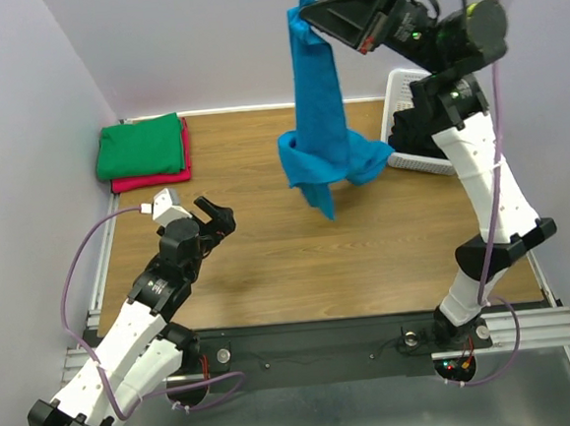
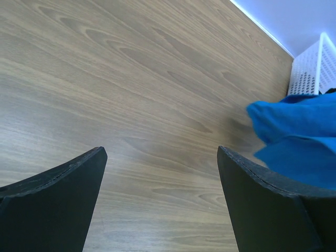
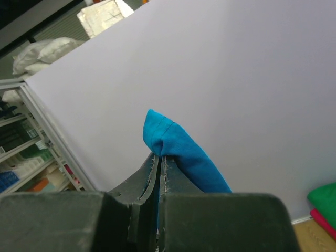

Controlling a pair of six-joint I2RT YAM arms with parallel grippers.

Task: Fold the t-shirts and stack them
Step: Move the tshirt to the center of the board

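- Turquoise-blue cotton t-shirt, one, hangs over the wooden table; the right gripper has its jaws clamped on the shirt's top.
- Two folded shirts lie at the far-left corner: one green t-shirt atop one red-pink t-shirt.
- Left gripper hovers low with its jaws apart, holding nothing.
- One white plastic lattice basket holds black cloth; how many pieces cannot be told.

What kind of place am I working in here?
Probably a lab test cell: wooden table boxed in by plain walls, metal mounting rail at its near edge, stocked storage shelves beyond the wall.
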